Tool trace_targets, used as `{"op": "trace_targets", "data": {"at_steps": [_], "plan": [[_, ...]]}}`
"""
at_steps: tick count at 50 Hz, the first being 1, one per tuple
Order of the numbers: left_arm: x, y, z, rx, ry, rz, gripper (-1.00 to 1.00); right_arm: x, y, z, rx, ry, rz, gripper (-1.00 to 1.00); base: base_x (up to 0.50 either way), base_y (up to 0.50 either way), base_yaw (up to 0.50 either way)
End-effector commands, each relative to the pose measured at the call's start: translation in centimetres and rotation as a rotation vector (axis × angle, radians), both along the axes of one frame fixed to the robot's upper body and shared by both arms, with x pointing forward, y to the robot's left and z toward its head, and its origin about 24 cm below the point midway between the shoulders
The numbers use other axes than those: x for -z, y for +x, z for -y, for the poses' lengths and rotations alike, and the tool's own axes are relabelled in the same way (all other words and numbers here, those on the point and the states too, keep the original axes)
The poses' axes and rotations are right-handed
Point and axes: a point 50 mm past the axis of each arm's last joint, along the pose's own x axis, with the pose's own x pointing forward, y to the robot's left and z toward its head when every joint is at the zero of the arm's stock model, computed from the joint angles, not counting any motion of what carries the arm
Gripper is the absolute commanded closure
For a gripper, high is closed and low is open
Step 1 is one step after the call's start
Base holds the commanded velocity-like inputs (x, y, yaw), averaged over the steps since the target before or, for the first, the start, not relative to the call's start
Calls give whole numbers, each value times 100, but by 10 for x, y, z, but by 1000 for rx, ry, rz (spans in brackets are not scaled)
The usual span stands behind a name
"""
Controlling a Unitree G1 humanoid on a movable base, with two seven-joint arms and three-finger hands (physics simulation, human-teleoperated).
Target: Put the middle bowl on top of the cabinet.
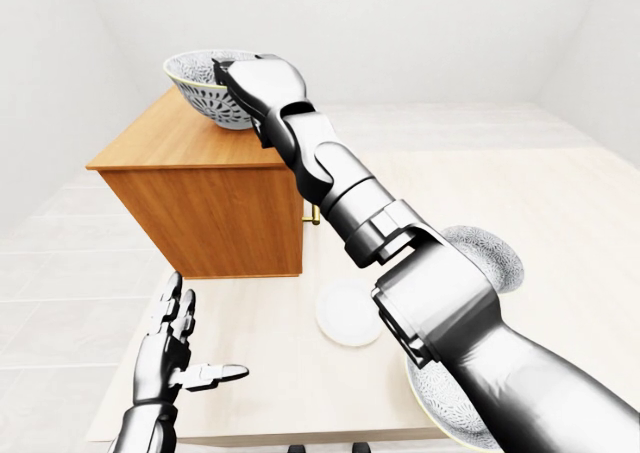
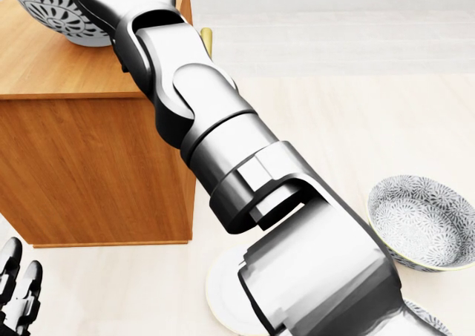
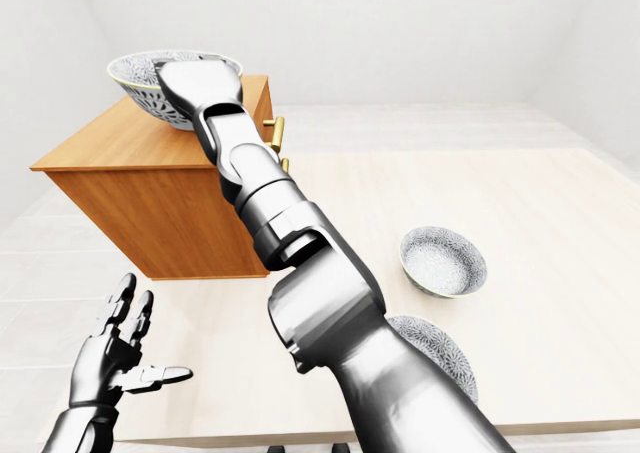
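Note:
The patterned middle bowl (image 1: 203, 91) is over the far part of the wooden cabinet's top (image 1: 165, 138), in the upper left of the left-eye view. I cannot tell whether it rests on the wood or hangs just above it. My right arm reaches up across the picture, and my right hand (image 1: 238, 81) is shut on the bowl's right rim, with dark fingers hooked over the edge. Low in the bottom left, apart from everything, my left hand (image 1: 178, 345) is held open with its fingers spread.
The cabinet (image 3: 170, 223) stands on a pale table (image 3: 560, 233); brass handles (image 3: 275, 133) stick out on its right side. A smaller patterned bowl (image 3: 443, 260), a larger bowl (image 3: 445, 358) and a white plate (image 1: 340, 313) lie on the table, partly hidden by my right arm.

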Motion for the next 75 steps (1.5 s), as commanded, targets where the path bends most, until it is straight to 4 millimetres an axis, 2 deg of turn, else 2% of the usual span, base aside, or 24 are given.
{"op": "trace_targets", "data": {"at_steps": [1, 8, 13, 20, 22, 26, 32, 49, 55, 61, 75], "plan": [[1, 0, 0, -1, -1, -2, -100, 0, 2, 3, 14, -2, 16, 100, 0, 0, 0], [-3, 0, -1, -1, -1, 14, -100, 0, 2, 3, 14, 0, 15, 100, 0, 0, 0], [-3, -1, -1, -2, -1, 14, -100, -2, 1, 3, 11, 0, 15, 91, 0, 0, 0], [-4, -1, -1, -2, -1, 16, -100, 2, 2, 4, 17, -6, 15, 88, 0, 0, 0], [-4, -2, -1, -3, -2, 18, -100, 1, 2, 4, 17, -4, 15, 76, 0, 0, 0], [-3, -2, -1, -3, -4, 16, -100, -1, 2, 5, 17, 2, 13, 80, 0, 0, 0], [-3, -1, 0, -2, -2, 16, -100, -2, 2, 4, 16, 1, 17, 60, 0, 0, 0], [-6, -1, -1, -4, 9, 24, -100, -2, 1, 3, 15, -8, 21, 36, 0, 0, 0], [-6, -1, -2, -4, 7, 23, -100, -6, 0, 3, 11, -7, 26, 20, 0, 0, 0], [-7, -1, -2, -6, 9, 29, -100, -6, 0, 1, 9, -16, 31, -7, 0, 0, 0], [-8, -1, -4, -10, 7, 35, -100, -4, 1, 3, 13, -13, 24, -30, 0, 0, 0]]}}
